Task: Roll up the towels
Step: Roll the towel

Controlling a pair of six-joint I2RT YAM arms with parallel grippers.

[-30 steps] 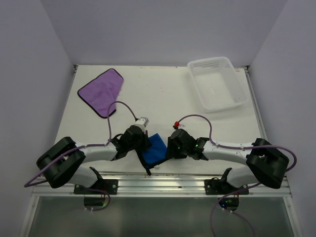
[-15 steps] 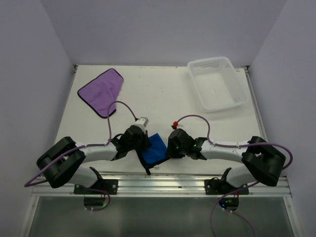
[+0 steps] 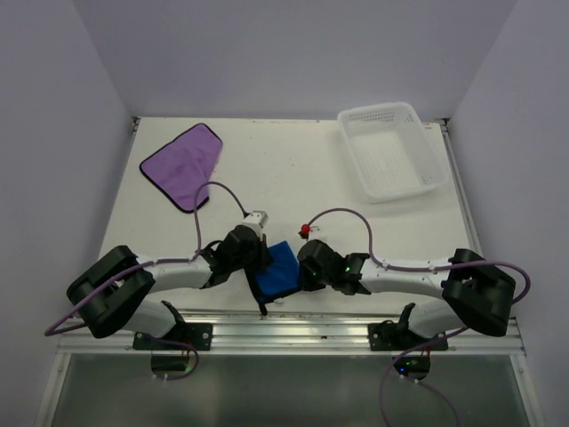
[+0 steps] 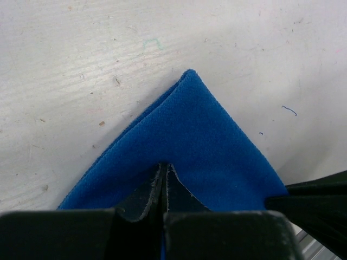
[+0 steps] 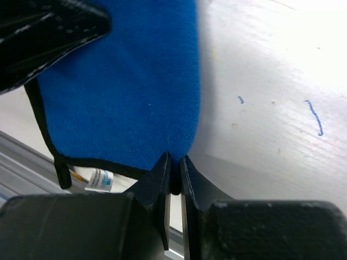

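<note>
- The blue towel [image 3: 280, 265] lies folded at the near edge of the worktop [image 3: 284, 178], between the two arms, with one black-hemmed corner reaching over the metal rail [image 3: 293, 325].
- The left fingers [image 4: 164, 172] are pressed tight together on the blue towel, whose folded point faces away from them.
- The right fingers [image 5: 173, 162] are drawn almost together, pinching the blue towel's folded edge at its near corner.
- The purple towel [image 3: 182, 165] lies flat at the far left of the worktop, well apart from both arms.
- A white basket [image 3: 378, 109] sits at the far right corner.
- A small white label [image 5: 100, 179] with blue print shows under the towel's hem; its writing is too small to read.
</note>
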